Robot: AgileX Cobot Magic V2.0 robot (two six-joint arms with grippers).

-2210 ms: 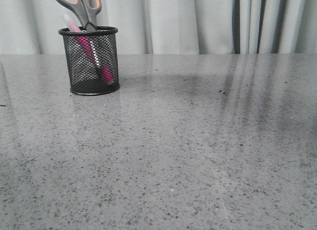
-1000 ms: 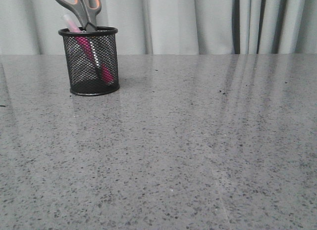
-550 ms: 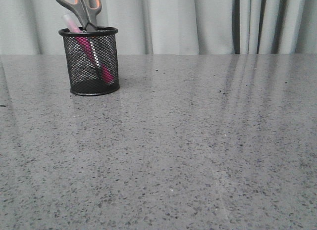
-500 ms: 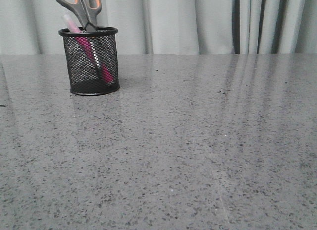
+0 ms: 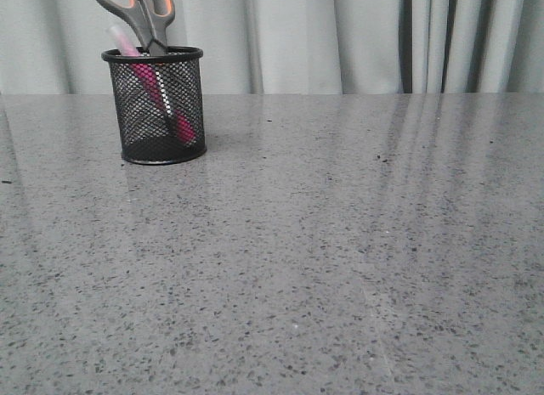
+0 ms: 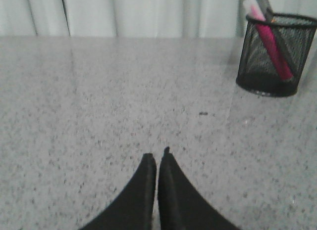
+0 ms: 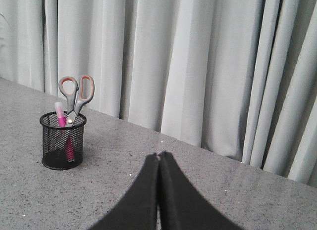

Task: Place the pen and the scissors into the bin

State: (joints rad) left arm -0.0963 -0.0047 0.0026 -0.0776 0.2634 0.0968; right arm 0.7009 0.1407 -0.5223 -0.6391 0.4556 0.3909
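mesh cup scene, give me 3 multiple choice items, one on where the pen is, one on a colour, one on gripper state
1. Where is the pen?
A. lying on the table beside the bin
B. standing tilted inside the bin
C. held in the left gripper

2. What colour lines the finger loops of the scissors?
A. orange
B. green
C. blue

3. How do the two grippers stand?
A. both wide open
B. left open, right shut
C. both shut and holding nothing

Answers:
1. B: through the mesh of the bin the pink shaft leans across, its pale cap above the rim.
2. A: the right wrist view shows orange inside both loops.
3. C: the fingers of the left gripper and of the right gripper meet at their tips with nothing between them.
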